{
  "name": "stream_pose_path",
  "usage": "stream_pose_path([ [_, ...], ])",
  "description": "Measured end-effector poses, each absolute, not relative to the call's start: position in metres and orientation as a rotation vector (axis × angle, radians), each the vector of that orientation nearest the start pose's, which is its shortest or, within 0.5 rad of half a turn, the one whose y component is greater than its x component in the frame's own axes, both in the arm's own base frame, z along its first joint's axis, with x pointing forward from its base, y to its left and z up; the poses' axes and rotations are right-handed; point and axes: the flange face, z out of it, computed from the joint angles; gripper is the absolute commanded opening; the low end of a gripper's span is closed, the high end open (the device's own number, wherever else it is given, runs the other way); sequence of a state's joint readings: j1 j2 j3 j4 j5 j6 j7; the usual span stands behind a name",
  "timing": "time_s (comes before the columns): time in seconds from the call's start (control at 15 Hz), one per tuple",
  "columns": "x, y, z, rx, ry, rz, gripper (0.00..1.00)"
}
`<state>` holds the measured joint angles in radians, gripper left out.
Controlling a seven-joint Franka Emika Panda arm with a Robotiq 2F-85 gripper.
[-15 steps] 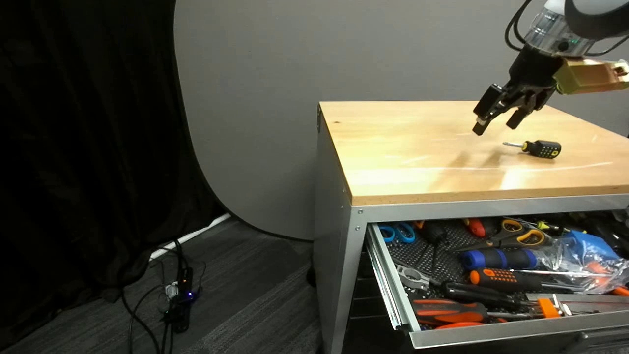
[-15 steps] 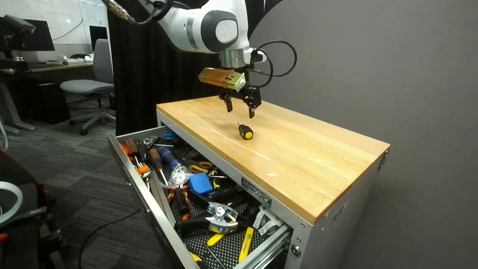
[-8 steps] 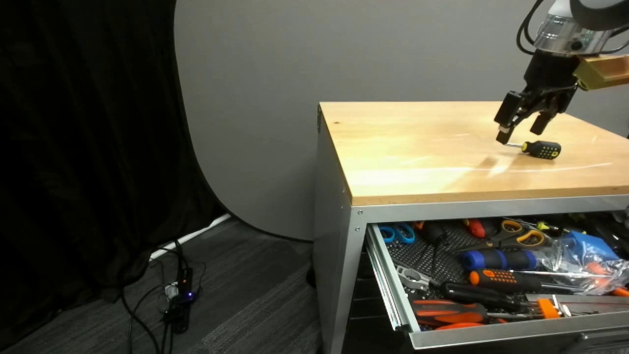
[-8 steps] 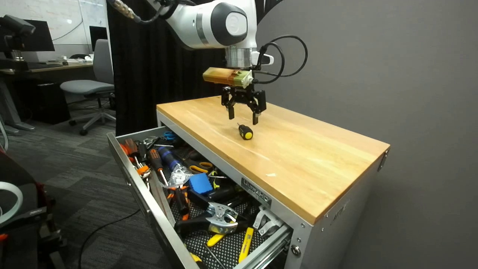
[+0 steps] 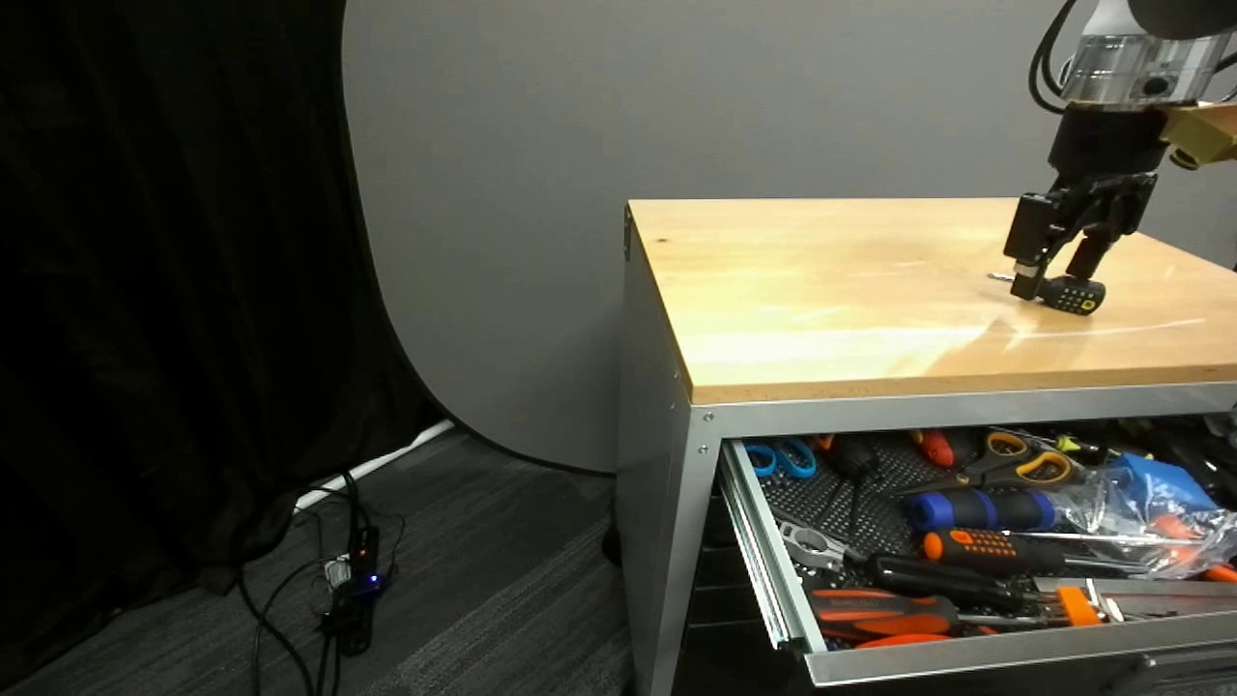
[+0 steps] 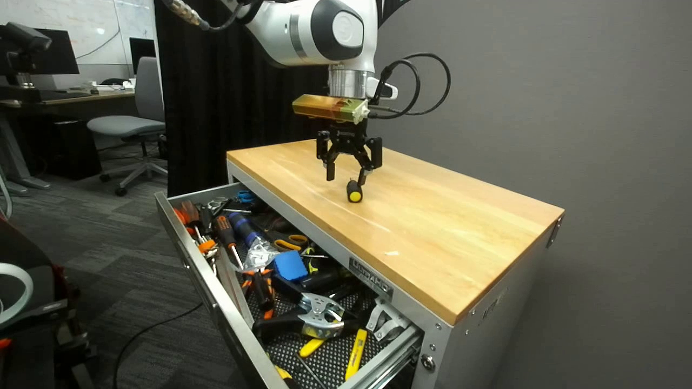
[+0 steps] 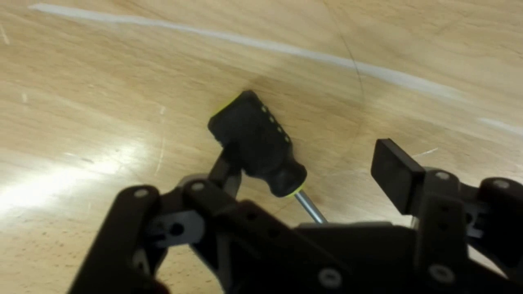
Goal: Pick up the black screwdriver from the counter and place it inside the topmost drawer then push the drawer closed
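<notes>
The black screwdriver lies on the wooden counter (image 5: 821, 290). Its handle shows in both exterior views (image 5: 1077, 296) (image 6: 354, 193). In the wrist view the screwdriver (image 7: 257, 139) has its handle at the left finger, and its shaft runs under the gripper body. My gripper (image 5: 1056, 275) is low over it, fingers apart. It also shows open in the wrist view (image 7: 310, 169); the left fingertip overlaps the handle, and the right finger stands well apart from it. Whether the left finger touches cannot be told. The topmost drawer (image 5: 1015, 653) is pulled out; it also shows at left (image 6: 219, 294).
The drawer holds many tools: blue-handled scissors (image 5: 796, 457), an orange-black screwdriver (image 5: 995, 551), a blue block (image 6: 291, 265), a metal clamp (image 6: 320, 310) and yellow-handled tools (image 6: 356, 354). A grey chair (image 6: 127, 124) and desk stand far behind.
The gripper has come down and across to the screwdriver, fingers still apart, and turned more upright. The screwdriver's handle has shifted and turned slightly. The drawer has not moved.
</notes>
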<state>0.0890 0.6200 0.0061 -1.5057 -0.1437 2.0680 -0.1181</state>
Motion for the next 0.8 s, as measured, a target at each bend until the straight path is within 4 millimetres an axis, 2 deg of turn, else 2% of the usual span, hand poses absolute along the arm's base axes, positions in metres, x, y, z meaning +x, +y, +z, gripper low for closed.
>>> stream_pose_path([
  [0.07, 0.701, 0.055, 0.300, -3.232, -0.456, 0.093, 0.42],
  [0.13, 0.702, 0.051, 0.300, -3.235, -0.448, 0.087, 0.85],
  [0.27, 0.705, 0.043, 0.301, -3.242, -0.422, 0.045, 0.81],
  [0.47, 0.710, 0.038, 0.301, -3.247, -0.399, -0.045, 0.99],
  [0.67, 0.709, 0.041, 0.293, -3.257, -0.405, -0.101, 1.00],
  [0.73, 0.708, 0.043, 0.290, -3.263, -0.411, -0.114, 0.75],
  [0.8, 0.707, 0.046, 0.286, -3.268, -0.416, -0.123, 0.75],
])
